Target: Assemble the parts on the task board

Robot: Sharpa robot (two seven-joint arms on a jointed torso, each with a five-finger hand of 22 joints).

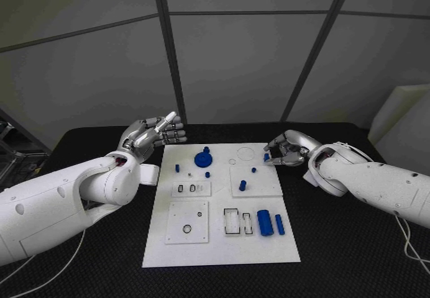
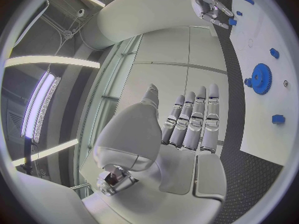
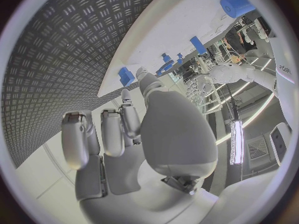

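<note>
At counter's far-left, left hand (image 1: 154,133) raised, fingers straight, holding nothing; its wrist view shows blue gear (image 2: 261,78) on task board (image 1: 224,248). By board's far-right corner, right hand (image 1: 285,149) reaches to pinch small blue part (image 3: 126,76), plain in right wrist view.

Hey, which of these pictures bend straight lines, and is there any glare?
Head view: task board edges straight, evenly lit, no glare. Left wrist view: wall seams curve, ceiling strip lights glare behind the left hand. Right wrist view: board edge bows, a bright lamp beside the right hand.
</note>
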